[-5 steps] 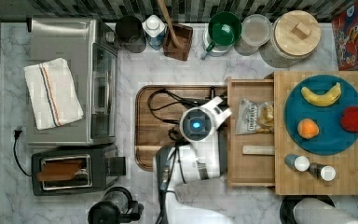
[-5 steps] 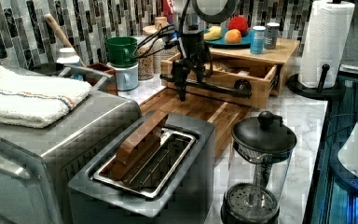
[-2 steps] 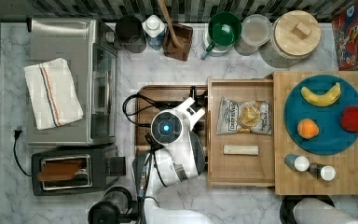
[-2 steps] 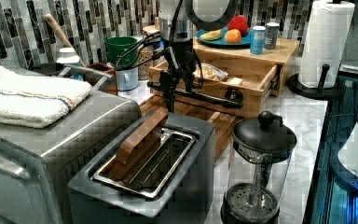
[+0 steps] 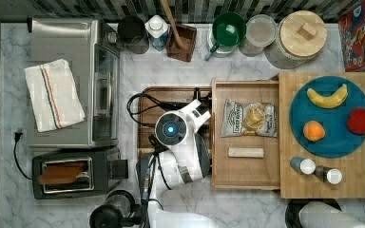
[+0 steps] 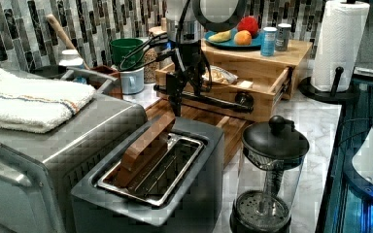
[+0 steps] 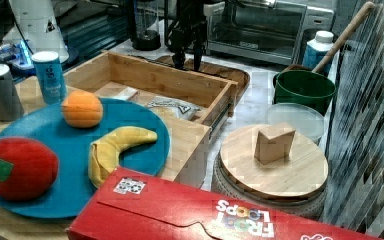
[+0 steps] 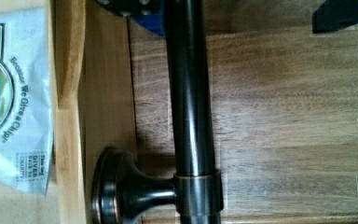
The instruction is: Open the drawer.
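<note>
Now the pull is nearly done: the drawer (image 5: pixel 245 135) stands far out from under the block top (image 5: pixel 327 135) with the teal plate (image 5: pixel 332 118), and my gripper (image 6: pixel 183 92) is at its black bar handle (image 8: pixel 191 112).

Seen from my wrist, the handle runs between my two fingers, one blue-padded finger (image 8: pixel 142 16) against the bar and the other apart from it, so I judge my hold slack, though I cannot tell for certain. From the chip bag (image 5: pixel 247 118) and the small pale block (image 5: pixel 245 152) lying inside it, the drawer front reaches over the dark tray (image 5: pixel 171 102). Next I judge I should let go and lift clear. A second ago the drawer was already well open; since then it has slid a little further out and my arm has drawn back with it.
</note>
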You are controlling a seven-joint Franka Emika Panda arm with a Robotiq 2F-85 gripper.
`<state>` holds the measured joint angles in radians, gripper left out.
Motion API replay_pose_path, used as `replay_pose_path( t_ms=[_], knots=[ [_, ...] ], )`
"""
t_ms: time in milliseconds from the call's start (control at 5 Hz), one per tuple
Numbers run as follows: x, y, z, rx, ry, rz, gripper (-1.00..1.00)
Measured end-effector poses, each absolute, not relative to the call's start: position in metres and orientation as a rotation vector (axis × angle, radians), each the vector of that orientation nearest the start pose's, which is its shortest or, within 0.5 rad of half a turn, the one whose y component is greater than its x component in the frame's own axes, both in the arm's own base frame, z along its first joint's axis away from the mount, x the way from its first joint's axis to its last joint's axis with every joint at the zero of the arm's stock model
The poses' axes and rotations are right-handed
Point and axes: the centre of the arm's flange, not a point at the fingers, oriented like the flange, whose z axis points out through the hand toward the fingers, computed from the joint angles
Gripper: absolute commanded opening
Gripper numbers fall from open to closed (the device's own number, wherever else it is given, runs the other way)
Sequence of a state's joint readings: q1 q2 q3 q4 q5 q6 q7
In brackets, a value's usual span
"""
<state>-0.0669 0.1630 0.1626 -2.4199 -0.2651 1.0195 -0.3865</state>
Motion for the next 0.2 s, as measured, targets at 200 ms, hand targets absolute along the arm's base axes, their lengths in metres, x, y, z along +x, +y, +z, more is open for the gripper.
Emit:
replay_pose_path(
  t_ms=[200],
  knots=[
    [0.492,0.0517,0.2441,-3.246,0.136,-0.066,1.0]
  ],
)
